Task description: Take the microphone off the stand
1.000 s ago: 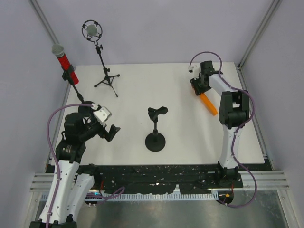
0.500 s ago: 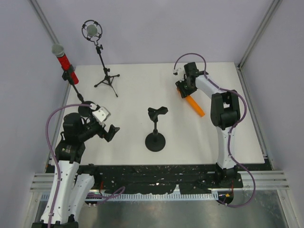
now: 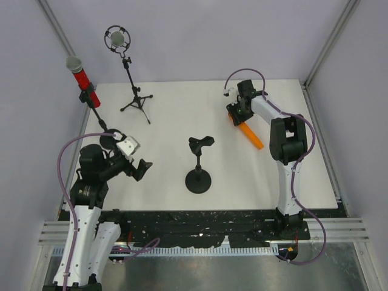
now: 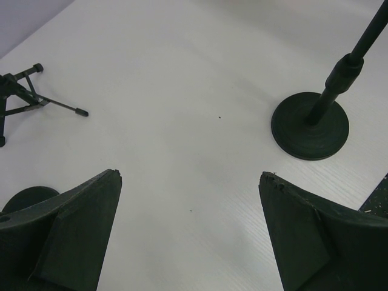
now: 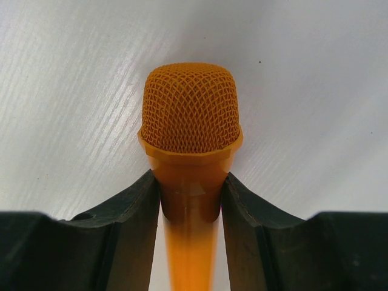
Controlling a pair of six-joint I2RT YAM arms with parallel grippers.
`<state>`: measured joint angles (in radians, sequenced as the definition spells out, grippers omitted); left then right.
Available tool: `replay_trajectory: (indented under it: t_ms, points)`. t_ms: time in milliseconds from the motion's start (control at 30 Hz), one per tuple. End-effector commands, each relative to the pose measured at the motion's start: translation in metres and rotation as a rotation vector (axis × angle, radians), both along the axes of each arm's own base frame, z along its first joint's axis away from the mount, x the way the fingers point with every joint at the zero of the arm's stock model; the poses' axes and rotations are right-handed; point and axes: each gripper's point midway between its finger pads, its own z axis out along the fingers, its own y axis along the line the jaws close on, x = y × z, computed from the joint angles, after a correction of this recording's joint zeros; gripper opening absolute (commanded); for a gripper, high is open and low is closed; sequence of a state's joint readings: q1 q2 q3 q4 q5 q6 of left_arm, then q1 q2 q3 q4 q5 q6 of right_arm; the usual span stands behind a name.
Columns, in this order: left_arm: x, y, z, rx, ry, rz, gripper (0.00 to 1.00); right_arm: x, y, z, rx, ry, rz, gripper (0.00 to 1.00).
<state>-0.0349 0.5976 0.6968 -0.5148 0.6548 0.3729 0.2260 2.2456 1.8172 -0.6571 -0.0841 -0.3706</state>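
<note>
The slim orange microphone with a mesh head (image 5: 190,109) is off its clip, at about 1 o'clock from the empty black round-based stand (image 3: 198,180). Its handle trails toward 4 o'clock. Whether it touches the white tabletop (image 3: 182,115) I cannot tell.

The right tool (image 5: 190,185) is clamped on its neck just below the head. That looks the best hold: the body seems rigid, light and smooth, so the flared collar should stop slipping, and the dentable mesh is spared.

The left tool (image 4: 189,174) stands wide apart, holding nothing.
</note>
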Motion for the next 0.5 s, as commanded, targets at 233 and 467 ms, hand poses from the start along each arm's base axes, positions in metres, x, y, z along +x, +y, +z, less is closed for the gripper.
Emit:
replay_trajectory:
  t_ms: [233,467]
  points:
    - [-0.0018,-0.0008,0.0037,-0.029,-0.011,-0.009,1.00,0.0074,0.0023,0.0110,0.001,-0.031,0.007,0.48]
    - [-0.0032,-0.0020,0.0050,-0.036,-0.014,-0.016,1.00,0.0068,0.0022,0.0115,0.001,-0.025,0.006,0.51]
